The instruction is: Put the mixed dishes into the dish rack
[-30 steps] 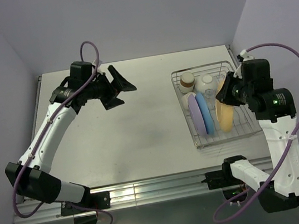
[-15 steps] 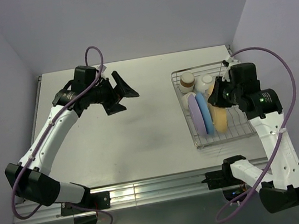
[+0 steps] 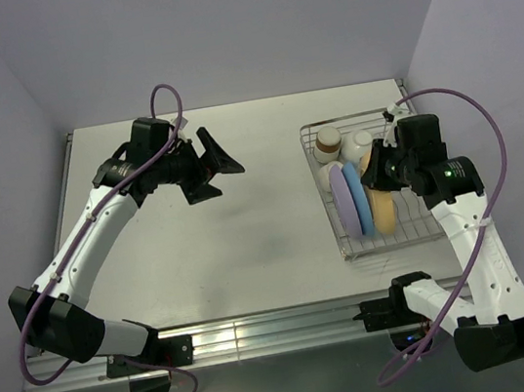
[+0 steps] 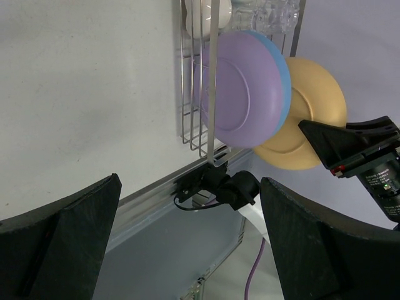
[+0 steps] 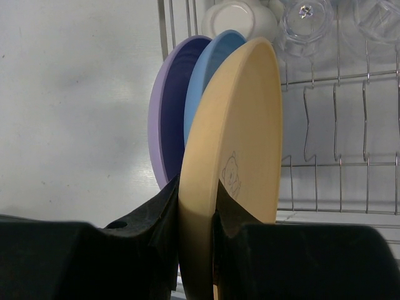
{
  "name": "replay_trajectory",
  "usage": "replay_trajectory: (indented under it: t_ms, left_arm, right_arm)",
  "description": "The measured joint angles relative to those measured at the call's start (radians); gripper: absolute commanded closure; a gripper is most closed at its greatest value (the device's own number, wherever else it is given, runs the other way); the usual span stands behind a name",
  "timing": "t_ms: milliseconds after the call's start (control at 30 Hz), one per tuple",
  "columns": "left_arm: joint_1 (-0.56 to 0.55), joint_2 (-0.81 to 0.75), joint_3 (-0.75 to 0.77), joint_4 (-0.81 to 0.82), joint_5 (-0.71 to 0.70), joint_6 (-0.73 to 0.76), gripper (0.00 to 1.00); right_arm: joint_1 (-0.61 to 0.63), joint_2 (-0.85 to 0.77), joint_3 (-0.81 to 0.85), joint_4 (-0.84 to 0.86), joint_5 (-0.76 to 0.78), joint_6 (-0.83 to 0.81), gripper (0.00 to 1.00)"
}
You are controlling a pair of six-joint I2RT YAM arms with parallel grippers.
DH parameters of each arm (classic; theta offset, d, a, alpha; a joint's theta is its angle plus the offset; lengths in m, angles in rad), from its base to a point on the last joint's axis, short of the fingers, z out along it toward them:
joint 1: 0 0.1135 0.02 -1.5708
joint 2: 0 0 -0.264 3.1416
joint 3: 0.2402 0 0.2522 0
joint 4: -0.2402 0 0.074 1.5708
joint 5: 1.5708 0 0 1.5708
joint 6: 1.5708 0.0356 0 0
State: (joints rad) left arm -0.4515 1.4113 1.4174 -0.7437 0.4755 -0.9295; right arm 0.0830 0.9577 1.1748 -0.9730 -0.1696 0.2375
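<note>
- Right gripper (image 5: 197, 203): your right wrist view shows both fingers (image 5: 156, 215) pressed against opposite faces of the orange-yellow plate (image 5: 240, 144). They pinch it at its near rim.
- Orange-yellow plate: you hold it on edge over the dish rack (image 3: 397, 243), just to the right of the blue plate (image 5: 209, 69). A small bear outline marks its right face. You cannot tell whether its lower rim rests on the wires.
- Blue plate and purple plate (image 5: 165, 119): both stand on edge in the left part of the rack, face to face. The purple one is outermost, nearest the rack's left side.
- Far end of the rack: a white bowl (image 5: 239, 19) sits just beyond the plates, and a clear glass (image 5: 306, 15) sits beside it to the right. In the top view a brown cup (image 3: 328, 139) occupies the far left corner.
- Left gripper (image 3: 227, 178): it hangs above the bare table (image 3: 249, 237), well apart from the rack. Its fingers (image 4: 62, 237) are spread wide with nothing between them, and its camera looks toward the rack.
</note>
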Motion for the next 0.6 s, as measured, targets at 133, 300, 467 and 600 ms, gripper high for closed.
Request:
replay_trajectory:
  t_ms: [133, 300, 467, 600]
  left_arm:
    - [0.000, 0.000, -0.003, 0.002, 0.007, 0.000, 0.01]
    - [0.000, 0.002, -0.006, 0.003, 0.018, 0.001, 0.01]
    - [0.000, 0.014, -0.006, 0.005, 0.027, 0.002, 0.01]
    - [0.000, 0.015, -0.007, 0.005, 0.033, 0.005, 0.01]
  right_arm:
    - [0.000, 0.001, -0.011, 0.018, 0.003, 0.000, 1.00]
    - [0.000, 0.005, -0.029, 0.058, 0.017, 0.000, 1.00]
    - [0.000, 0.029, -0.039, 0.086, 0.042, 0.000, 1.00]
    - [-0.001, 0.043, -0.055, 0.102, 0.058, 0.000, 1.00]
